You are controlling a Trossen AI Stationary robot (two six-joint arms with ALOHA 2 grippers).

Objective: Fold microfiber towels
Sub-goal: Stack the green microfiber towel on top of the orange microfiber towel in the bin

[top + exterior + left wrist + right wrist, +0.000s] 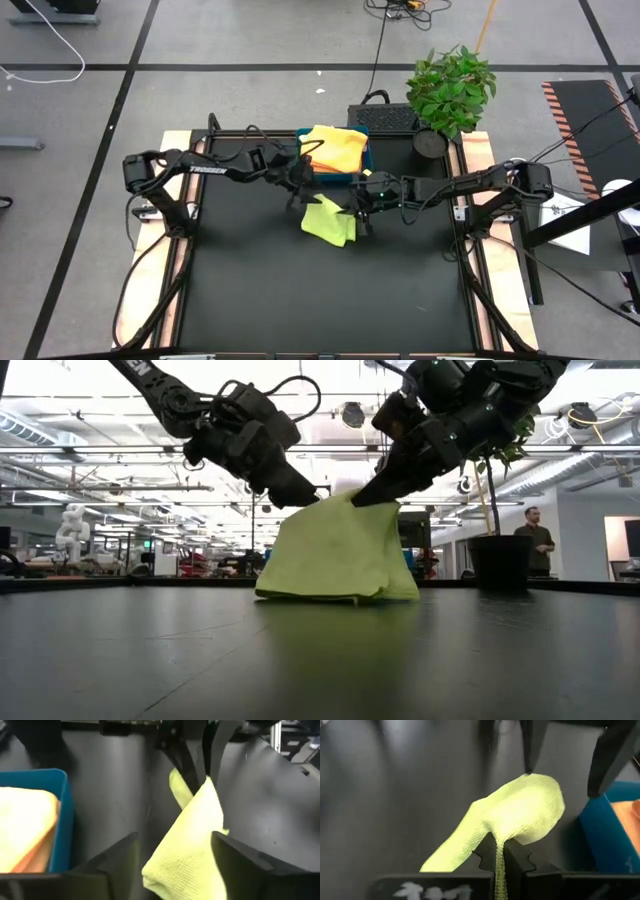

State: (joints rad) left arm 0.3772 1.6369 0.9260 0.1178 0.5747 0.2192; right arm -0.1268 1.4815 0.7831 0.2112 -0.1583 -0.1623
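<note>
left gripper [297,190] sits spread at the lime green towel's [328,220] raised edge, holding nothing, mid-table just in front of the blue tray [366,160]. right gripper [360,212] is clamped on the towel's peak. risk: one pinch only, so the free side could sag and undo the fold. towel's long axis runs from the tray side toward the table front, tented upward.

Two arms, matte black, tubular links with bulkier joint housings. White lettering along the left arm's [215,170] forearm link. Black cables looped loosely over the wrists of both. Right arm [470,183] carries a small green light near the wrist. Fingers [495,857] dark, flat, notched inside.
</note>
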